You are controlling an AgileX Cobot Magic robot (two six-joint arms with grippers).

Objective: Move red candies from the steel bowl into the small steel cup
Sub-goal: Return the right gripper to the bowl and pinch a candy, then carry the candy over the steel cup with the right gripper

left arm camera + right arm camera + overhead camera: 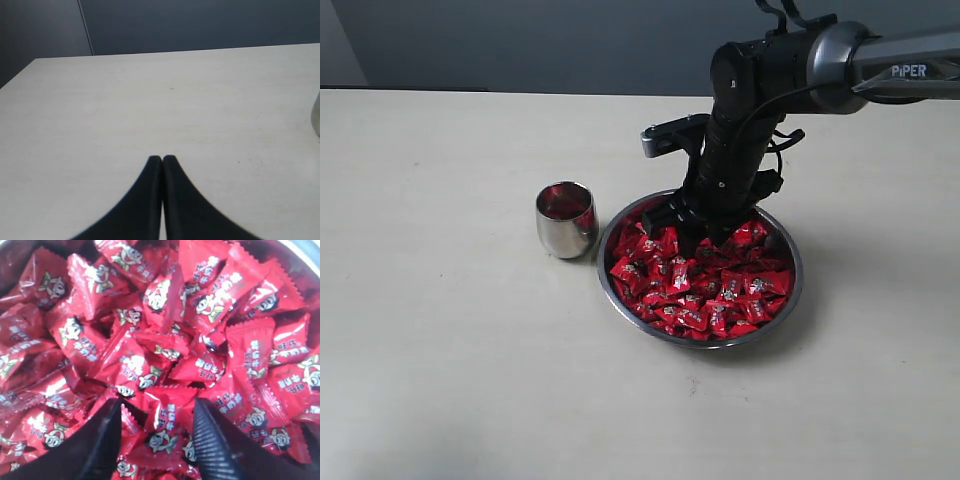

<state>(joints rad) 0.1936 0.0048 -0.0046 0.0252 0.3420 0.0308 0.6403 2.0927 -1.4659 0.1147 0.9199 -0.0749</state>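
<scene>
The wide steel bowl (pixel 612 258) sits right of centre, heaped with red candies (pixel 705 285) in shiny wrappers. The small steel cup (pixel 566 219) stands just left of it, its inside reflecting red; whether candy lies in it I cannot tell. My right gripper (pixel 682 222) reaches down into the back of the bowl. In the right wrist view the right gripper (pixel 157 407) is open, its fingers (pixel 212 440) pushed into the heap with one candy (pixel 167 422) lying between them. My left gripper (pixel 162 159) is shut and empty over bare table, out of the exterior view.
The pale table (pixel 440 350) spreads around the bowl and cup. A dark wall runs behind the table's far edge (pixel 470 91). A pale rounded edge (pixel 316 116) shows at the border of the left wrist view.
</scene>
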